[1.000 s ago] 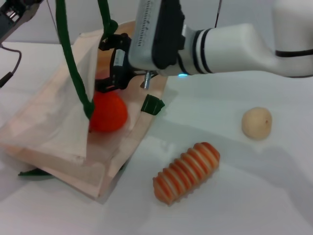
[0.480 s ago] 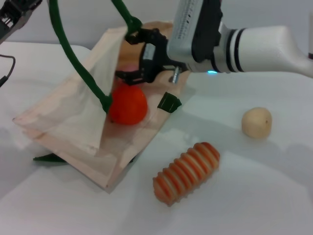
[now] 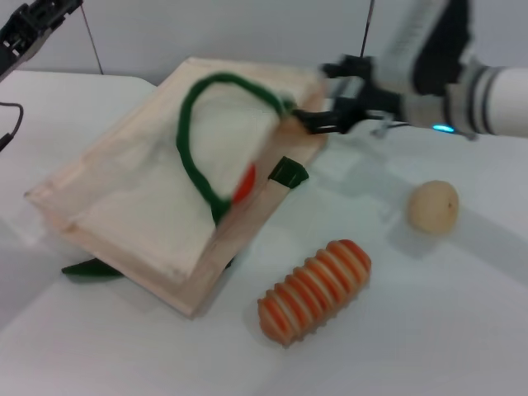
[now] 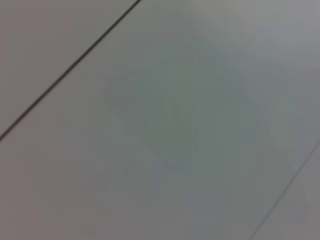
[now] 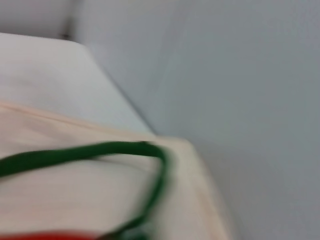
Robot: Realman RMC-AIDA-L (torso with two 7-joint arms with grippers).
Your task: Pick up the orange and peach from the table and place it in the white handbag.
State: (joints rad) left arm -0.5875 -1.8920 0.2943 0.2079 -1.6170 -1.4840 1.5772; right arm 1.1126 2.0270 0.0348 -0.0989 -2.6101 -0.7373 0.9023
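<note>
- The long ribbed orange-and-cream toy (image 3: 315,289) lies nearest, in the lower middle of the head view, on the white table (image 3: 429,330), apart from everything else.
- A pale beige round fruit (image 3: 432,207) sits at the right middle of the frame, well apart from the bag.
- The white handbag (image 3: 157,206) lies flat across the left and centre, its mouth toward the lower right; one dark green handle (image 3: 198,148) loops over its upper panel, a green side tab (image 3: 286,172) sticks out at its right edge, and another green piece (image 3: 91,267) shows under its lower left corner.
- The orange (image 3: 243,183) shows only as a red sliver at the bag's opening, inside the cloth beside the handle; the right wrist view catches the same red (image 5: 45,235) under the green loop.
- The peach cannot be made out in any view.
- The right gripper (image 3: 309,122) hangs at the upper centre right, just at the bag's top corner, its dark fingers wide apart with nothing between them.
- The left gripper (image 3: 33,29) reaches out of view at the upper left corner, off the bag; whether its fingers are apart or together cannot be told.
</note>
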